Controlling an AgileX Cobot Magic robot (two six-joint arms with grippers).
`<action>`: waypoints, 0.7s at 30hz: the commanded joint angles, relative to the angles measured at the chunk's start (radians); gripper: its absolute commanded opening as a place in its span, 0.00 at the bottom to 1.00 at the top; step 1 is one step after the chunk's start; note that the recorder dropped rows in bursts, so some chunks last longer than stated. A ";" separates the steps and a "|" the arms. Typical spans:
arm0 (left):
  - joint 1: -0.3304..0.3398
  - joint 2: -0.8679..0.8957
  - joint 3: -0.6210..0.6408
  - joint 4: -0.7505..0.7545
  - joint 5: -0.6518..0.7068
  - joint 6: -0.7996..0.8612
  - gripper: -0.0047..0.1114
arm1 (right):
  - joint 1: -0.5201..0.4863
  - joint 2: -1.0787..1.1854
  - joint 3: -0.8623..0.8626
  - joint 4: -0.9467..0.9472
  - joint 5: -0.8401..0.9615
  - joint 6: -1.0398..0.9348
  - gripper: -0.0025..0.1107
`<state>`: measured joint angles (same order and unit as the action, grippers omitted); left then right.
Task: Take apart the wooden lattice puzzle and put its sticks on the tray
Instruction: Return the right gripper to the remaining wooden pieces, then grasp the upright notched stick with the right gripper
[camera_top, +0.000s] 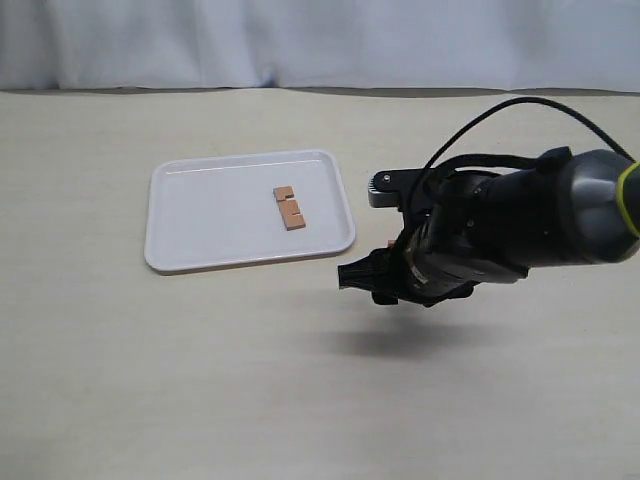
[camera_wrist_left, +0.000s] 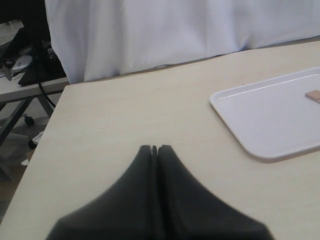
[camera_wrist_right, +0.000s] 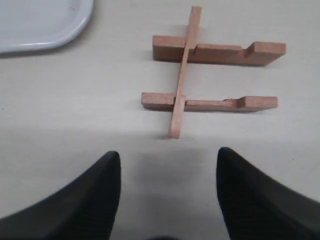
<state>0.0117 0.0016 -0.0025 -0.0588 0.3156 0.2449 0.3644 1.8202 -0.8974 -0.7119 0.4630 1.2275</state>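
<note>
Wood, reddish-brown and matte, forms the lattice puzzle (camera_wrist_right: 180, 100), which we see on the desk (camera_top: 200, 380) near a rounded corner of the tray (camera_wrist_right: 40, 20): two notched slats (camera_wrist_right: 215, 52) parallel, one thin crosspiece (camera_wrist_right: 192, 30) crossing both. One loose stick (camera_top: 289, 208) lies flat on the smooth white tray. Our right jaws stand spread and empty before the puzzle; our left jaws are pressed together, holding nothing. Pale, smooth desk; white curtain (camera_top: 300, 40) behind.

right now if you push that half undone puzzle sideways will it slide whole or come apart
Probably comes apart: only one cross stick joins the two slats of the lattice puzzle; their other notches stand empty. The wood looks stiff, so no bending. Small and thin, it likely slides easily.
</note>
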 joint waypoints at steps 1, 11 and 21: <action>0.001 -0.002 0.002 0.003 -0.006 0.000 0.04 | -0.003 0.027 0.003 -0.043 -0.020 0.044 0.50; 0.001 -0.002 0.002 0.003 -0.006 0.000 0.04 | -0.003 0.052 0.003 -0.235 -0.020 0.241 0.30; 0.001 -0.002 0.002 0.003 -0.006 0.000 0.04 | -0.003 0.052 0.003 -0.273 -0.024 0.292 0.30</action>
<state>0.0117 0.0016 -0.0025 -0.0588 0.3156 0.2449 0.3644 1.8709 -0.8974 -0.9712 0.4445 1.5070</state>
